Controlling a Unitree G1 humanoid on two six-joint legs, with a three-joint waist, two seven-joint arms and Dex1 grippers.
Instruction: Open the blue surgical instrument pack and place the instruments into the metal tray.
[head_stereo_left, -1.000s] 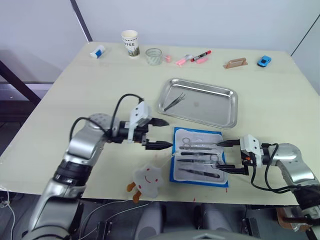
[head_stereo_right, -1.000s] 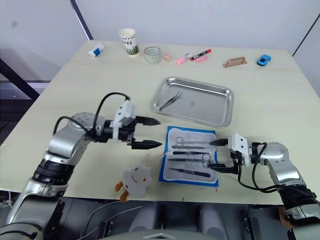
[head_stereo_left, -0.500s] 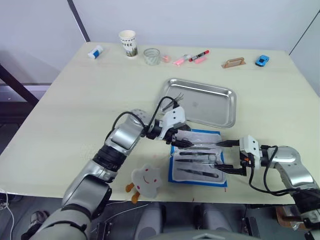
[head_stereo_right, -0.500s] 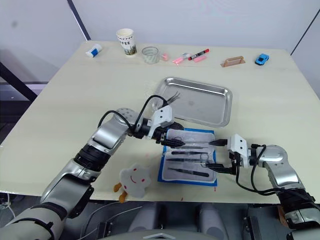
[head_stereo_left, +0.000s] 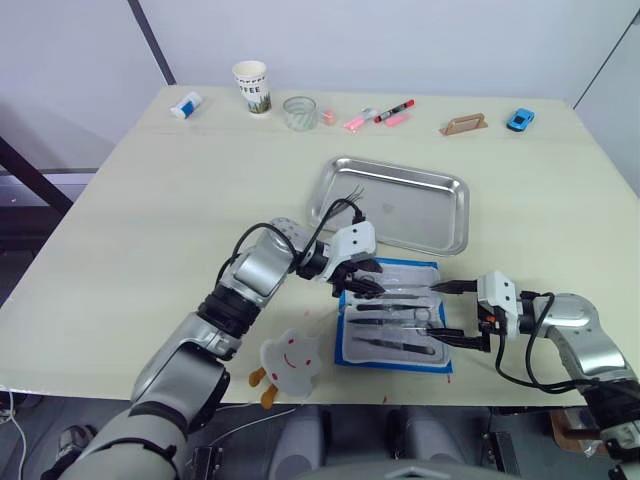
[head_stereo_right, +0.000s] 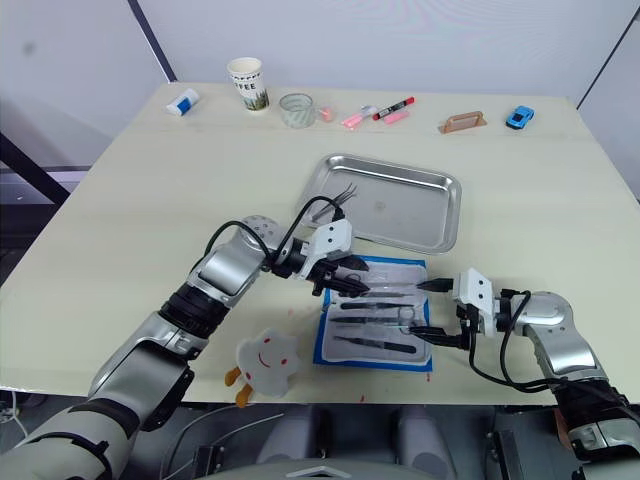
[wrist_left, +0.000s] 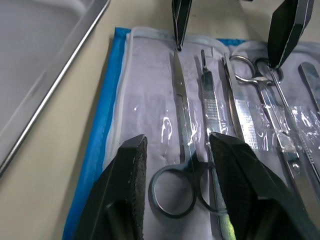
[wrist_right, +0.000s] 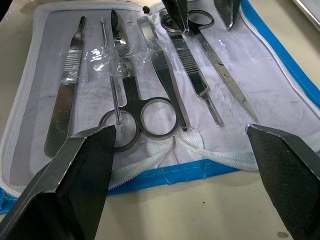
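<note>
At the table's near edge, the left gripper (head_stereo_left: 368, 282) hangs spread astride the ring-handled scissors (wrist_left: 181, 165) in the blue surgical instrument pack (head_stereo_left: 392, 316); clear film could snag them; the right gripper (head_stereo_left: 450, 311) gapes beside it; the metal tray (head_stereo_left: 400, 205) lies just beyond.

— Any lettering you can make out from your end?

— Very little. I can see dark print on the paper cup (head_stereo_left: 250, 87) at the table's far edge, toward its left corner, but I can't read it. Nothing else legible.

— Anything on the pack?

— No print I can read there.
</note>
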